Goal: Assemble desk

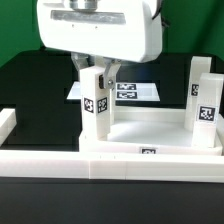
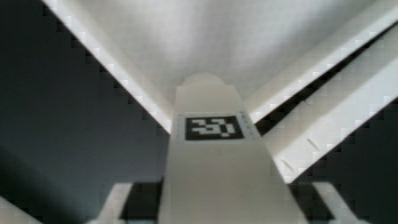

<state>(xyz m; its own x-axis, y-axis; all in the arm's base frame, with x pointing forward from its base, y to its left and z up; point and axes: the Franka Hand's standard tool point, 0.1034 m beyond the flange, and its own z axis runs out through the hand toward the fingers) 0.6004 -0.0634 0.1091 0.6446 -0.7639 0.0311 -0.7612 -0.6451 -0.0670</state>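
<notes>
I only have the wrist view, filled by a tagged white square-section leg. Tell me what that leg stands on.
Observer: The white square-section leg stands upright at the exterior view's left end of the white tray-like desk top.
Operator: Report any other legs.
Observer: A second white leg stands upright at the desk top's right end in the exterior view.
Operator: Say what lies behind.
Observer: The marker board lies flat beyond the desk top.
</notes>
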